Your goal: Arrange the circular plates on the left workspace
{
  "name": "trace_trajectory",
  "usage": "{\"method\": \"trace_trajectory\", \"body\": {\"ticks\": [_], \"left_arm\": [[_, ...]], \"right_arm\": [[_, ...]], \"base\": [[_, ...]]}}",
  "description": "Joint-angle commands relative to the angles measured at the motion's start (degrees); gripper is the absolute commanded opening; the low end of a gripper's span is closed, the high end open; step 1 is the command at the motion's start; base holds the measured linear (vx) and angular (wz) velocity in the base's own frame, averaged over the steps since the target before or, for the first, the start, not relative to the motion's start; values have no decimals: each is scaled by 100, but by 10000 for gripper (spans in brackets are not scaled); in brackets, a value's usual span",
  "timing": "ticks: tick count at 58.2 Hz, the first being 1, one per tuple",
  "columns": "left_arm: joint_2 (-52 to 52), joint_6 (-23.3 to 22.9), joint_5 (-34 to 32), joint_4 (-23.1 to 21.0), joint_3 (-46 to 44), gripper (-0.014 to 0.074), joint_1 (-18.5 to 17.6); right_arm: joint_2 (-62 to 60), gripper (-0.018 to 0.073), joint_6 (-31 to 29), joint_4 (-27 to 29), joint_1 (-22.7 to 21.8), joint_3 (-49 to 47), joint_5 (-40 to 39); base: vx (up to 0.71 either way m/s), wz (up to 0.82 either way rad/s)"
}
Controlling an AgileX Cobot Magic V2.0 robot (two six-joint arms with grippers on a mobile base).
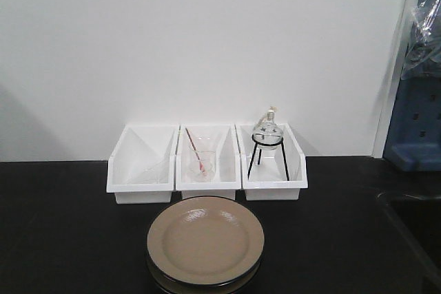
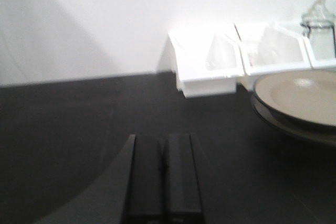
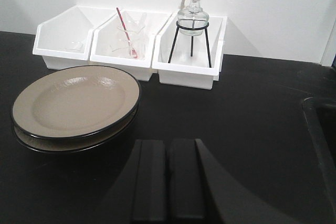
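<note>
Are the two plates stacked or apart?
Stacked: the top plate sits on the lower plate, whose rim peeks out beneath.

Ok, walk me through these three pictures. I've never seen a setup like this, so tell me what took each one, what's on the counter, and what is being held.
This is a two-armed robot. One picture comes from a camera facing the bench head-on. The other two come from cameras mounted on the robot's wrists, so the dark paired bars at the bottom of each are its own grippers: the left gripper and the right gripper. Both look closed, fingers pressed together, and neither holds anything.

On the flat black benchtop lie two round tan plates with thin black rims, stacked one on the other. Behind them sit three white plastic bins in a row against the white wall. The middle one holds a clear glass beaker with a red stick; the right one holds a small glass burner on a black wire tripod.
</note>
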Motion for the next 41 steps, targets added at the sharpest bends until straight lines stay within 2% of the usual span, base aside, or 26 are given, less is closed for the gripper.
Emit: {"method": "trace_trajectory", "body": {"ticks": [1, 5, 10, 41], "left_arm": [[-306, -121, -1260, 19, 401, 0, -15], [-429, -149, -800, 128, 363, 0, -15], [-401, -203, -664, 308, 363, 0, -22], [-400, -203, -624, 308, 363, 1, -15]], "right_arm": [[-15, -4, -52, 35, -35, -171, -397], [-15, -4, -52, 35, -35, -171, -397], [-15, -4, -52, 41, -35, -171, -391], [-15, -3, -52, 41, -35, -171, -385]], "base": [[0, 0], [0, 0], [0, 0], [0, 0]]}}
